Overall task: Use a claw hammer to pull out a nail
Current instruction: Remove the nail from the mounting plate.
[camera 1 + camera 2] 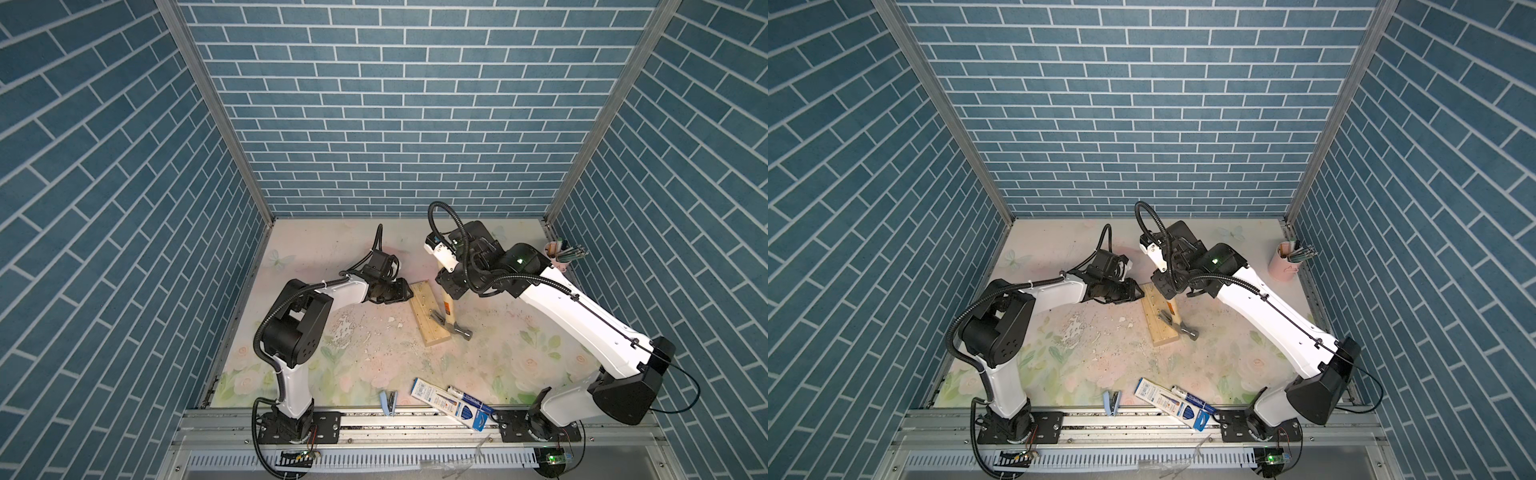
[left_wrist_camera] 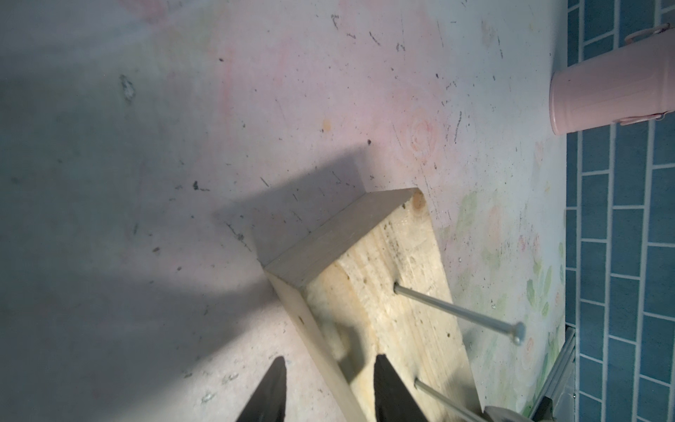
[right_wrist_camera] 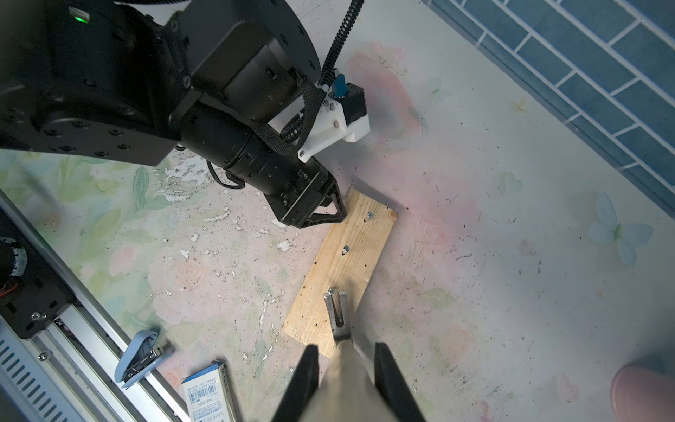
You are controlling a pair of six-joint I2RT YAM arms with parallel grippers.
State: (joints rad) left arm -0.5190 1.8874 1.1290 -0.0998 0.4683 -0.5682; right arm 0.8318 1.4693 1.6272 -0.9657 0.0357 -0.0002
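Observation:
A pale wooden block (image 1: 428,316) (image 3: 350,255) lies mid-table with three nails standing in it. My right gripper (image 3: 346,347) (image 1: 451,286) is shut on the claw hammer's wooden handle (image 3: 347,387). The hammer's steel head (image 1: 455,328) (image 1: 1179,326) rests on the block's near end. Its claw (image 3: 338,314) reaches the nearest nail (image 3: 331,291), whose head sits at the tip of one prong. My left gripper (image 2: 328,360) (image 3: 338,215) is at the block's far end, turned sideways with jaws apart. One finger (image 2: 381,369) lies over the top face, the other (image 2: 275,372) beside the block near the table.
Two more nails (image 3: 369,215) (image 3: 346,249) stand along the block. A pink cup (image 1: 559,253) (image 2: 613,98) with pens is at the back right. A blue stapler (image 1: 388,402) and blue-white boxes (image 1: 453,405) lie at the front edge. Brick-pattern walls enclose three sides.

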